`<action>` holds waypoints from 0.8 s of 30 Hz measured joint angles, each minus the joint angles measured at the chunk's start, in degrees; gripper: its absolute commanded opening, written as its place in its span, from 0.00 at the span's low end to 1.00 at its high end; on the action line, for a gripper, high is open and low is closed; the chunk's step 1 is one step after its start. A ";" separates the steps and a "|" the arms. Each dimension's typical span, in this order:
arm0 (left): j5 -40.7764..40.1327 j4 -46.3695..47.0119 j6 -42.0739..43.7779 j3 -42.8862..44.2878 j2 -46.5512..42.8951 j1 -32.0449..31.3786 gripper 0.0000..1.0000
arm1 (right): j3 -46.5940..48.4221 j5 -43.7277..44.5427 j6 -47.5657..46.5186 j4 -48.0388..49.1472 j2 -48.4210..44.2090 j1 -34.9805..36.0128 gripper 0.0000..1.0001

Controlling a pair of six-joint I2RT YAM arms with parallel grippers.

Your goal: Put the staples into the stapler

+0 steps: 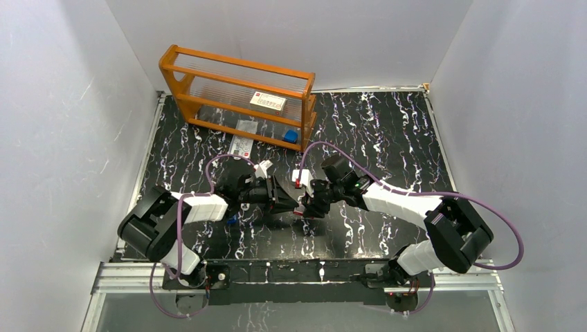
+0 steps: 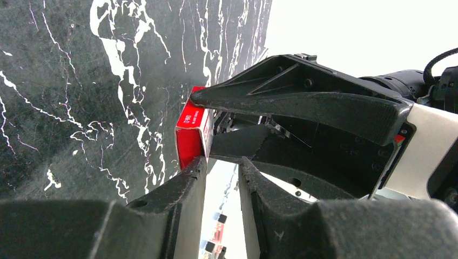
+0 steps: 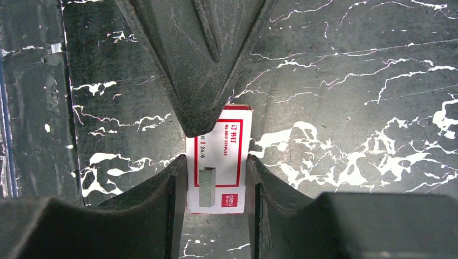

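The small red-and-white staple box sits low over the black marble table, pinched by its long sides in my right gripper, which is shut on it. The staples themselves are hidden inside the box. In the left wrist view the box shows its red side. My left gripper is rolled sideways and faces the box's end. Its jaws stand apart with nothing between the tips, and its upper finger lies over the box's far corner. I cannot pick out the stapler for sure.
An orange wooden rack stands at the back left with a white label card inside. White packets lie before it and a small blue item sits at its right foot. Both grippers meet at the table's middle.
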 measured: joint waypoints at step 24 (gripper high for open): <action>-0.92 -0.50 1.20 2.16 6.08 -1.64 0.00 | -0.31 1.33 0.74 1.88 3.43 0.17 0.61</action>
